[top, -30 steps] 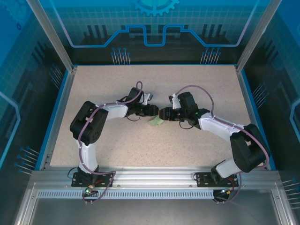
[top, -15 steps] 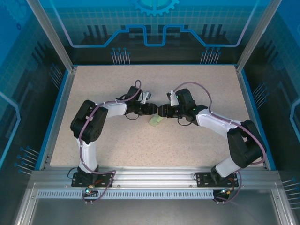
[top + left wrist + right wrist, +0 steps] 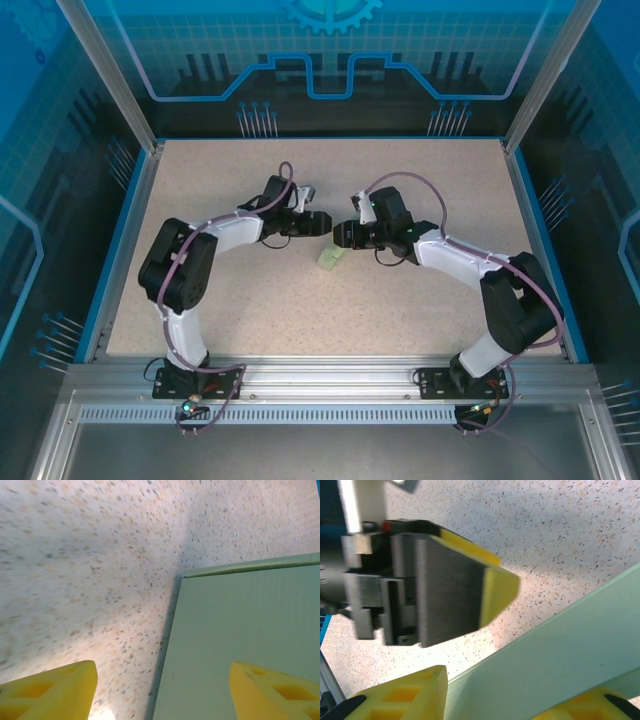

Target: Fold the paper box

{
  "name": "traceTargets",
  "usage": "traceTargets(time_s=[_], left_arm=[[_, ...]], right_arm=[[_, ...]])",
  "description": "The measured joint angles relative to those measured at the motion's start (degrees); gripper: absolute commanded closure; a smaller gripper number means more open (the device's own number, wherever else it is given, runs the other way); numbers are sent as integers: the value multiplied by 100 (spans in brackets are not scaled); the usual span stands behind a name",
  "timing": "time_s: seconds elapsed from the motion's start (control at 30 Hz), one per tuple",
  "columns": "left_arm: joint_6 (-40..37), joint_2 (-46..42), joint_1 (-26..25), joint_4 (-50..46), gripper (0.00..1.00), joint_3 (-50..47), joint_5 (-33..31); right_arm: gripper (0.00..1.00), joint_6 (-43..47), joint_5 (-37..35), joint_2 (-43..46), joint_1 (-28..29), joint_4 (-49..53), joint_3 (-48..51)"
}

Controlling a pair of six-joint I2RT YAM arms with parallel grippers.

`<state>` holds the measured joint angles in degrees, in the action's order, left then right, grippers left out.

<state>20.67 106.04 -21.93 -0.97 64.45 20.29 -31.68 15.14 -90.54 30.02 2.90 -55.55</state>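
The pale mint-green thin-card paper box [image 3: 330,257] is at the middle of the speckled beige table [image 3: 250,300]. Its long axis runs diagonally between the yellow pads of the right gripper [image 3: 495,700], which appear partly closed on it. The left gripper [image 3: 162,672] is partly open and holds nothing, straddling one box edge; the box's visible panels are flat and smooth, with one crisp fold.

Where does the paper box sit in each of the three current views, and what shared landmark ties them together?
Top external: the paper box is a small pale patch near the middle of the speckled table.
Left wrist: a mint panel across the lower right.
Right wrist: a diagonal mint band rising from bottom left to the right edge.
Shared landmark: the speckled table.
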Motion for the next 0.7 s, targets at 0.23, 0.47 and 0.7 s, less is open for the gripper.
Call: traceTargets(time_s=[0.23,0.47,0.7], left_arm=[[42,-1735,35,457,20,-1650,-1161],[-33,-3322,-179,1792,16,-3720,-1408],[-887,-3285,-1204,3097,13,-4057,-1626]], right_arm=[[57,28,-24,-111,33,101,-162],[57,28,-105,-249,96,223,-372],[57,50,-166,-358,153,315,-533]])
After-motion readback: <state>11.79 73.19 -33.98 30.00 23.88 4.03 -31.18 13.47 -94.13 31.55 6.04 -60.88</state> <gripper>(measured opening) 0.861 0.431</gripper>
